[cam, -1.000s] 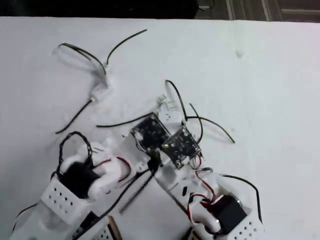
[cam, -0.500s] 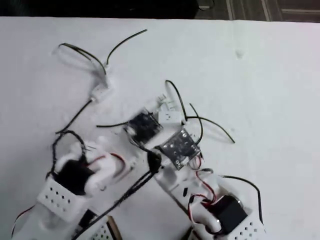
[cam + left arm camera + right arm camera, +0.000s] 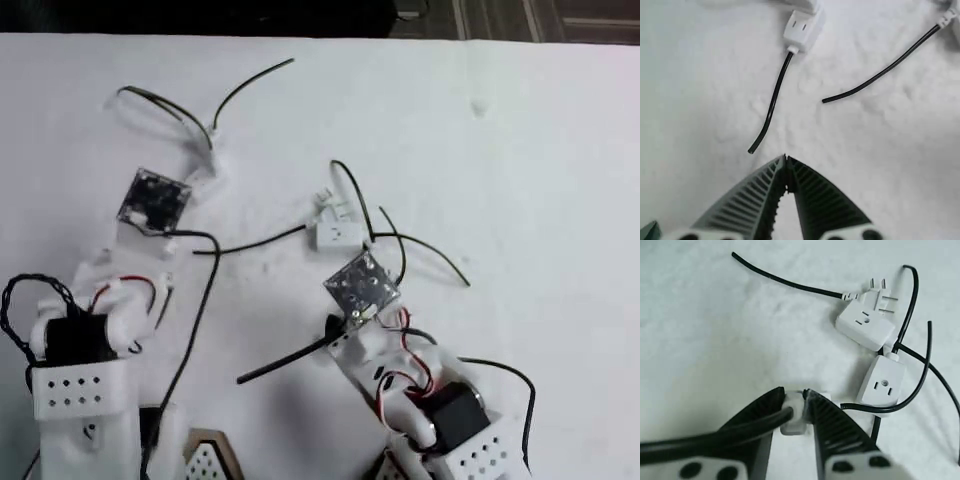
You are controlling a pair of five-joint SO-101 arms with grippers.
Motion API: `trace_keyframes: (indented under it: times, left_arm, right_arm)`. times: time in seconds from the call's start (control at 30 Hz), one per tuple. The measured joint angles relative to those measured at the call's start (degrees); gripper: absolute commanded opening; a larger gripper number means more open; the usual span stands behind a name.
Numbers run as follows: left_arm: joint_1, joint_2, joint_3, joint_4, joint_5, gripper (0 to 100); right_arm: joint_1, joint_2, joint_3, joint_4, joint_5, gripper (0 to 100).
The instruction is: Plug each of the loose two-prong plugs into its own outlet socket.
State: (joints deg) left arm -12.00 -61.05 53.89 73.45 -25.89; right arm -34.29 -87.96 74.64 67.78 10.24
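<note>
Plug (image 3: 792, 412) between right jaws (outlet socket (image 3: 883, 381) nearby)

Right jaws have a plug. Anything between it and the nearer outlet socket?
Yes: a black cord lies across the near edge of the nearer outlet socket, between it and the plug. Otherwise bare table.

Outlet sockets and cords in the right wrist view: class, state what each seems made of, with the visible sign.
Outlet sockets: probably moulded plastic, white, smooth, crisp-edged. Cords: likely rubber or vinyl sheathing, matt black, bending in loose curves.
</note>
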Motion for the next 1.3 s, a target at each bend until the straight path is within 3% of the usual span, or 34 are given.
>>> trace_keyframes:
  times: [0.37,0.7,1.0,1.3]
  left_arm:
    - [-1.8,0.0,14.8,-12.0,-0.5,2]
    - [-1.8,0.0,19.1,-15.4,-0.5,2]
    - [-1.8,0.1,20.3,-16.8,-0.5,2]
    - [-1.8,0.1,20.5,-16.8,-0.5,2]
  right_arm:
    - [0.1,0.0,10.0,-5.6,0.0,1.6]
    - [-0.1,-0.1,13.6,-10.9,0.0,1.6]
    - [-5.1,0.0,13.7,-13.0,-1.2,1.6]
    - [-3.3,-0.6,17.5,-14.3,0.4,1.6]
